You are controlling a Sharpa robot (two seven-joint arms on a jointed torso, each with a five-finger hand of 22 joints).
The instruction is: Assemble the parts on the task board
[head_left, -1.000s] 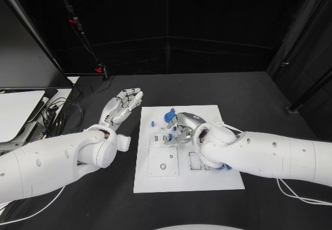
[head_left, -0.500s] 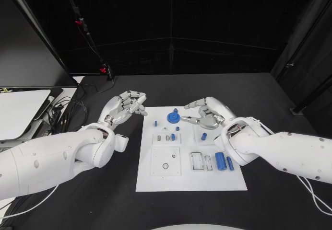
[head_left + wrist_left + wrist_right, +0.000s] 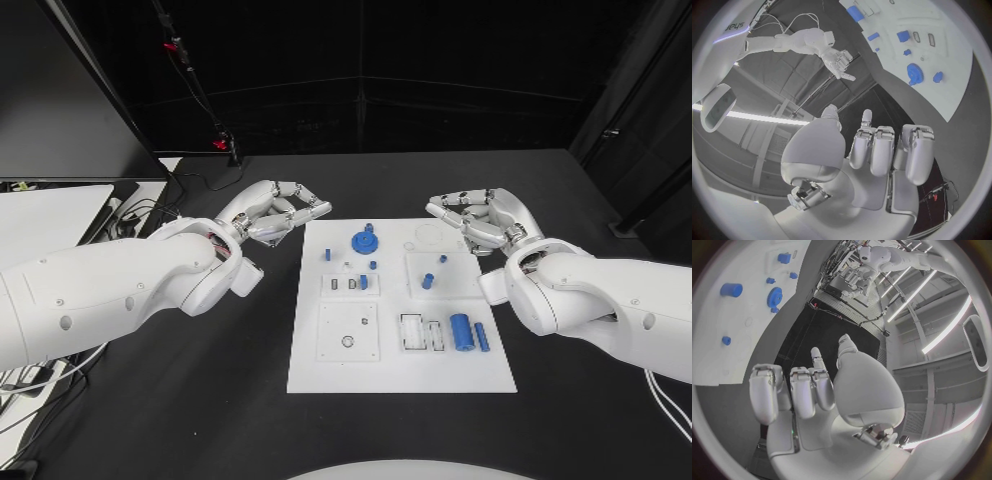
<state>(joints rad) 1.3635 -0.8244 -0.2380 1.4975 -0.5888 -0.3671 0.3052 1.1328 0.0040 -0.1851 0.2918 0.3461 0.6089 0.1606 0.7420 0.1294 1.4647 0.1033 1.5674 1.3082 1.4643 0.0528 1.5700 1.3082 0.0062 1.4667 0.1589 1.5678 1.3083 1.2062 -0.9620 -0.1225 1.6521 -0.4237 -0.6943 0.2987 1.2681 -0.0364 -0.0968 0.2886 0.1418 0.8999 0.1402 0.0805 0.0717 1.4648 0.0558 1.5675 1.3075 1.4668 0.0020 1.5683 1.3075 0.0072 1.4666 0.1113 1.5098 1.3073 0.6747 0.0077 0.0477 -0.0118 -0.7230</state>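
We see the task board (image 3: 401,370) lying mid-table with both hands parked off its far corners, so the step in hand looks like choosing and reaching for the next loose part. To do it well, we would bring one hand down over a single piece, fingers opening late, and keep the other clear of the board.

The largest blue pieces, the long cylinder (image 3: 462,331) and the bar beside it, lie at about 4 o'clock from the board's centre; the blue gear (image 3: 364,241) stands near 12 o'clock, with small pegs (image 3: 428,282) between them.

The left hand (image 3: 277,214), at 10 o'clock, has its fingers curled in and grips nothing. The right hand (image 3: 480,221), at 2 o'clock, appears likewise curled and empty.
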